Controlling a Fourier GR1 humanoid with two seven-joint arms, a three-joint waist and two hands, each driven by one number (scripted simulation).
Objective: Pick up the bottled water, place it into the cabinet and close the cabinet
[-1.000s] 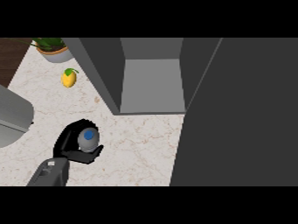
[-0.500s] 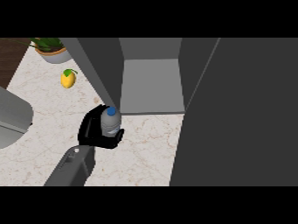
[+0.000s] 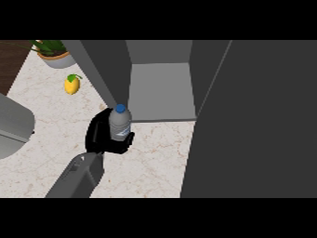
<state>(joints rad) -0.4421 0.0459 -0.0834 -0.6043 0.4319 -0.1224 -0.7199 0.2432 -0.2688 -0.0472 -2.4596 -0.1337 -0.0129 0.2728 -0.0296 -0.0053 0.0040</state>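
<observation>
Hand: the left hand (image 3: 100,135) is curling round the bottled water (image 3: 120,124), upright over the desk (image 3: 44,139).
Cabinet: the cabinet (image 3: 157,90) is standing open at 1 o'clock; its wall is touching the cap, perhaps.
Around: a lemon (image 3: 71,85) and potted plant (image 3: 53,52) at 11 o'clock.
Label: unreadable.

Cabinet (image 3: 162,88) interior open ahead; its left wall (image 3: 109,69) stands just before the hand (image 3: 99,135), door (image 3: 270,121) flanking the right.

Bottled water (image 3: 120,123) nearer cabinet (image 3: 157,88)
</observation>
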